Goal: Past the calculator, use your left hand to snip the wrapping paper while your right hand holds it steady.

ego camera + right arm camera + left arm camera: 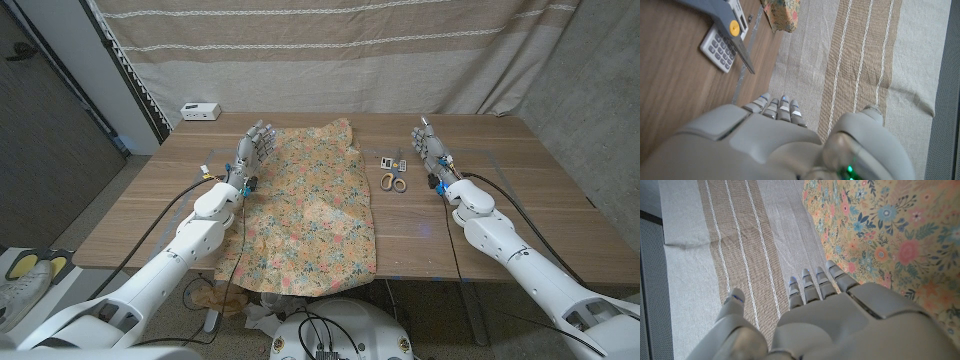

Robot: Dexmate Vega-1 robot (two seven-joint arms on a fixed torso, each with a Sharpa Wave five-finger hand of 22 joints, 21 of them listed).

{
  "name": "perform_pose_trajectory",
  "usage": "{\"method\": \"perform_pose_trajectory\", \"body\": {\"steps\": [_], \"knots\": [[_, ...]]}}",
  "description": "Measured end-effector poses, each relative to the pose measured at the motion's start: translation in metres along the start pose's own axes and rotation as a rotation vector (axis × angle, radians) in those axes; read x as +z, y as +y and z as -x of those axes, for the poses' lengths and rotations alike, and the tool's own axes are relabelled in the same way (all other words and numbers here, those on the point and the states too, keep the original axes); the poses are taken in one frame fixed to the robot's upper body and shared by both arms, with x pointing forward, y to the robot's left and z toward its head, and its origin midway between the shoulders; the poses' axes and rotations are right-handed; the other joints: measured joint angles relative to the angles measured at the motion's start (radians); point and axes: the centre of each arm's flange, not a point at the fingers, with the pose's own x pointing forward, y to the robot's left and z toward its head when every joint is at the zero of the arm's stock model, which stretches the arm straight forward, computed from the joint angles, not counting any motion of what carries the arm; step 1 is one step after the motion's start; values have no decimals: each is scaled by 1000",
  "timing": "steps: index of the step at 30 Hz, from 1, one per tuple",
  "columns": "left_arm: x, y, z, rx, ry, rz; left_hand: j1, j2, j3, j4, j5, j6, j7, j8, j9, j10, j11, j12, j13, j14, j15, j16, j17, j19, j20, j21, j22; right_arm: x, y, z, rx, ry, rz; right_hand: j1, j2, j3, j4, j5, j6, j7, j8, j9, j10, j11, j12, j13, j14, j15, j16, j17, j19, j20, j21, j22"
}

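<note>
at the upper left of the head view a small white box [201,111] sits near the far edge of the wooden surface [520,180], close to the striped curtain [330,50] that hangs behind it. on the floor at the lower left edge there is a pale shoe [25,272].

my left hand [253,146] stands left of centre, at the far left edge of the wrapping paper [312,210], with its fingers [812,282] reaching up and slightly apart and nothing in them. in the left wrist view the fingers point toward the curtain, and the floral paper runs along beside them.

the wrapping paper, orange with a small flower print, lies spread in the middle of the frame, from near the far side of the surface down to the near edge, where it hangs slightly over.

just right of the paper's upper right corner lies the small calculator [391,162], and touching its near side are the scissors [394,181] with orange handles, lying closed on the surface. in the right wrist view the calculator's keys show, with the scissor blades lying across it.

my right hand [431,145] stands just right of the scissors, apart from them, fingers up and loosely spread, holding nothing. it is not on the paper.
</note>
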Motion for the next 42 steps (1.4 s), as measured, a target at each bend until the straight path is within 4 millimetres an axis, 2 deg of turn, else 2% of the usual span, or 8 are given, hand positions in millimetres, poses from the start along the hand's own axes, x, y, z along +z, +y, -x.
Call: {"method": "perform_pose_trajectory", "body": {"steps": [12,13,16,18,29,37,42], "knots": [[-3,-1,3,-7,-6,7,0,0,0,0,0,0,0,0,0,3,-3,0,1,0,0,0,0,0,0,0,0,-1,4,3,8,7,4,0,0,0,0,0,0,0,4,0,0,0,4,0,0,0,0,0,0,0,0,0],[-3,-1,4,-6,-7,8,0,0,0,0,0,0,0,0,0,3,-3,0,1,0,0,0,0,0,0,0,0,-1,4,3,8,7,4,1,1,0,0,1,0,0,4,0,5,-6,6,0,0,0,0,0,0,0,0,0],[-3,-1,5,-4,-13,9,0,0,0,0,0,0,0,0,0,3,-3,0,1,0,0,0,0,0,0,0,0,-1,6,4,9,7,9,9,9,1,0,4,2,-13,8,-3,48,-53,23,0,5,-17,0,0,0,0,0,0],[-3,0,6,-3,-18,10,0,0,0,0,0,0,0,0,0,3,-3,0,0,0,0,0,0,0,0,0,0,-1,7,4,8,6,14,12,12,3,-3,4,0,-15,8,-3,52,-67,23,0,4,-33,0,0,0,0,0,0],[-4,0,8,-3,-39,15,0,0,0,0,0,9,-2,4,0,3,-3,0,-1,0,0,0,0,0,0,0,0,3,10,11,-1,7,54,16,8,3,-3,4,0,-15,8,-3,52,-67,23,0,2,-34,0,0,0,0,0,0],[-7,-2,9,1,-42,20,0,0,0,0,0,18,-4,8,0,13,-5,7,-1,0,0,0,0,0,0,0,0,6,8,16,-12,12,84,25,9,3,-11,8,0,-15,8,-3,59,-48,23,0,2,-34,0,0,0,0,0,0],[-9,-6,9,9,-44,29,0,0,0,0,0,18,-4,8,0,22,-6,7,-1,9,1,0,0,7,0,0,0,6,7,18,-26,26,110,30,15,6,-14,8,4,-11,8,-3,59,-48,23,0,6,-38,0,0,0,0,0,0]]}}
